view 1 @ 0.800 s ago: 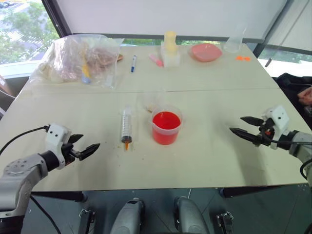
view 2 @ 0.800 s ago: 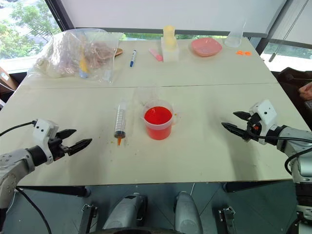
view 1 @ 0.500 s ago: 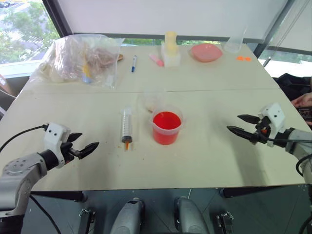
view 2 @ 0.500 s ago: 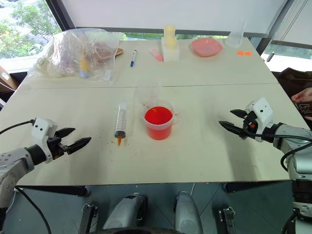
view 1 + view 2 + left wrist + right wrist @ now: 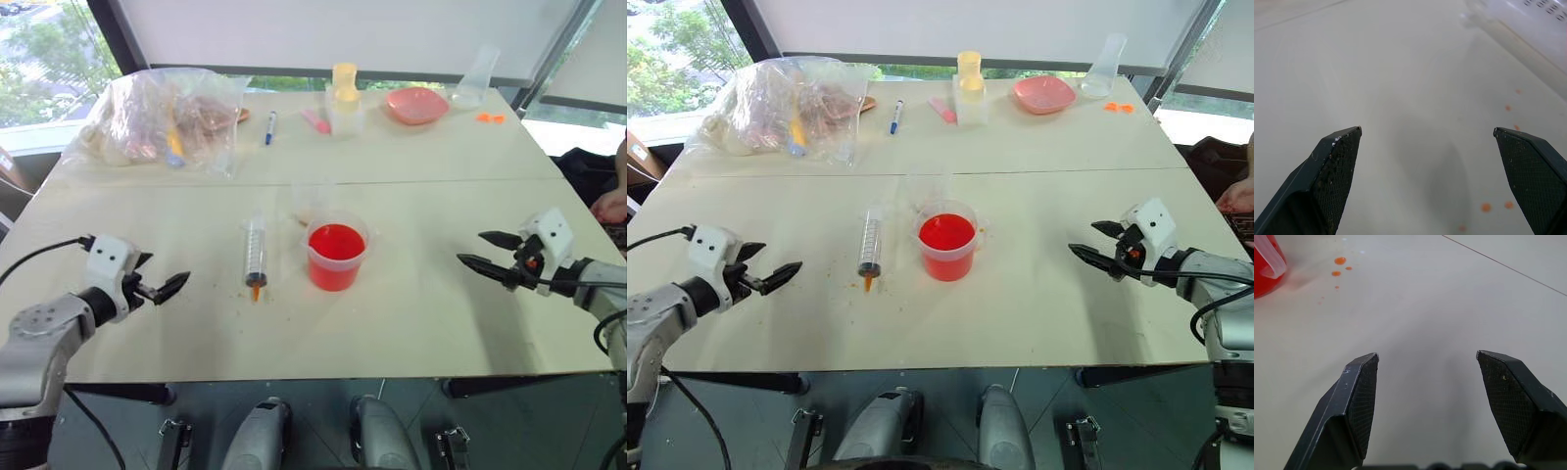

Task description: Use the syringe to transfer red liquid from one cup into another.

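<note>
Two grippers are seen over the table [image 5: 431, 323], both empty. Left gripper [image 5: 163, 286] is held at 8 o'clock of the scene, fingers spread wide, pointed toward centre. Right gripper [image 5: 487, 251] is held at 4 o'clock, fingers parted fairly wide, pointed toward the beaker. Nothing is touched by either.

Syringe [image 5: 256, 253] is laid flat near table centre, orange tip toward the near edge, plunger end toward the far side. It is placed just beside the beaker [image 5: 335, 257], at its 9 o'clock, not touching. Beaker is upright and well filled with red liquid [image 5: 335, 242]. Small clear cup [image 5: 307, 203] is stood at the beaker's 11 o'clock, close behind it; whether the two touch cannot be told.

Orange droplets [image 5: 1495, 206] are scattered on the table near the syringe tip and, in the right wrist view, near the beaker's lip.

Far side, 10 to 2 o'clock: plastic bag [image 5: 162, 119] with mixed contents, blue-capped pen [image 5: 268, 127], pink item [image 5: 315, 120], clear box with yellow cups [image 5: 343, 96], pink dish [image 5: 416, 105], tilted clear cup [image 5: 476, 76], small orange bits [image 5: 490, 117].

A person's hand [image 5: 609, 205] is seen at the 3 o'clock edge, off the table.
</note>
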